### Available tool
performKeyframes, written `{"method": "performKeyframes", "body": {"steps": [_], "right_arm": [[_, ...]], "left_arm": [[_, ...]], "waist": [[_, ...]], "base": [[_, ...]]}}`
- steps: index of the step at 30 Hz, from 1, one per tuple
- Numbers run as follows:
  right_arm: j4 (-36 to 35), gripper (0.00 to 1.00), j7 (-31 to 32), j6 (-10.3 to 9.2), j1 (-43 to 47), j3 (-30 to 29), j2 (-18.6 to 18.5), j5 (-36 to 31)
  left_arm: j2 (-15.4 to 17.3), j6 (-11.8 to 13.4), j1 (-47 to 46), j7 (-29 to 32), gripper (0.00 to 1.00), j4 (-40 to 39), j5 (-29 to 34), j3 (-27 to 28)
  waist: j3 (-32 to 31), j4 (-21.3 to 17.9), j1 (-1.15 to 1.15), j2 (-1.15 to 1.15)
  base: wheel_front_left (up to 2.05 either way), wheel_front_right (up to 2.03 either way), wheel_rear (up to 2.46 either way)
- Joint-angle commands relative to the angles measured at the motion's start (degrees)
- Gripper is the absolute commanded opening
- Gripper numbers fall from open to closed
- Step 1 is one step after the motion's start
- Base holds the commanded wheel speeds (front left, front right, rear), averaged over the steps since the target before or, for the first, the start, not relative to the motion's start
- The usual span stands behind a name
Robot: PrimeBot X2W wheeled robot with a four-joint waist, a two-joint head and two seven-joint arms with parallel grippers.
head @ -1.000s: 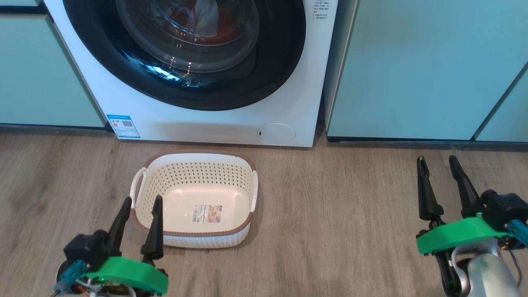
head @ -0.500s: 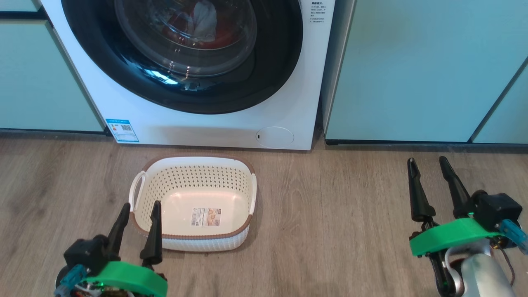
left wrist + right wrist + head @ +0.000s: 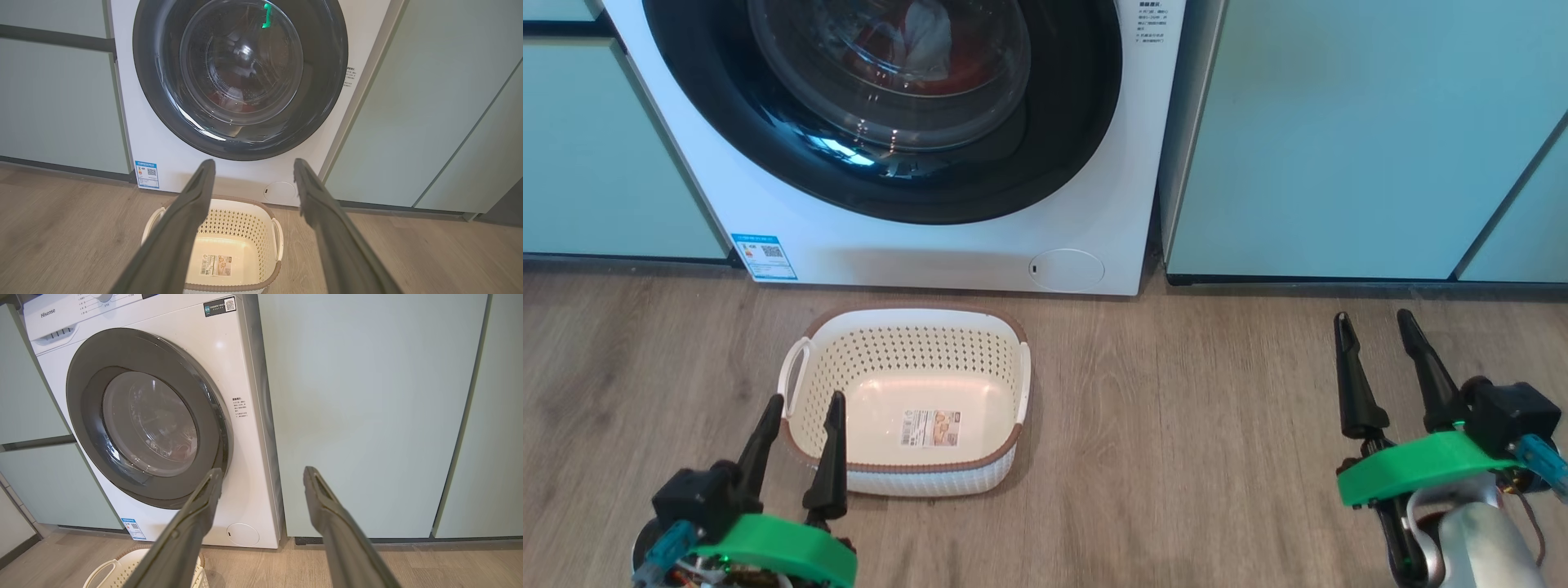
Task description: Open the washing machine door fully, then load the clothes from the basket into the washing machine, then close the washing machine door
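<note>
View shifted slightly, clothes (image 3: 931, 45) blurred behind door (image 3: 1058, 122)

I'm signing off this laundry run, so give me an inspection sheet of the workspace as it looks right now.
Surface: wooden floor, bare around the basket.
Job's things: washing machine door shut; clothes, red and white, behind its glass; basket empty, in front of the washing machine.
Clutter: nothing seen.
Grippers: left gripper open, empty, at the basket's near left corner; right gripper open, empty, above bare floor.
Cables: short wires at the left gripper's base.
Surroundings: pale teal cabinets on both sides.
</note>
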Motion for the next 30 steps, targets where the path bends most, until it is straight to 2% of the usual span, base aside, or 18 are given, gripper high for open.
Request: {"method": "performKeyframes", "body": {"steps": [1,10,11,14,30], "right_arm": [[-1.7,1.00,-0.5,-0.01,-1.0,1.3,0.0,0.1],[-1.7,1.00,-0.5,-0.01,-1.1,1.0,0.0,0.1],[0.2,0.00,0.0,0.00,0.0,-0.2,0.0,0.0],[2.7,0.00,0.2,0.01,0.6,-0.2,0.1,0.2],[2.5,0.00,2.7,0.01,0.2,-0.4,0.1,9.8]], "left_arm": [[0.6,0.3,-1.4,-0.5,1.00,-1.9,-0.5,1.4],[0.6,0.8,-1.4,-0.5,1.00,-1.5,-2.2,1.8],[0.0,0.6,0.0,0.0,0.00,0.5,-2.2,0.1],[-0.2,0.5,0.5,0.4,0.00,3.1,-2.4,0.1],[-0.1,0.3,-0.8,2.9,0.00,3.4,-11.4,0.9]], "waist": [[0.0,0.0,0.00,0.00],[0.3,0.1,0.00,0.00],[0.3,0.1,0.00,0.00],[0.3,0.1,0.00,0.00],[0.6,0.0,0.00,0.00]], "base": [[0.00,0.00,0.00],[0.00,0.00,0.00],[0.00,0.00,0.00],[0.00,0.00,0.00],[0.00,0.00,0.00]]}}
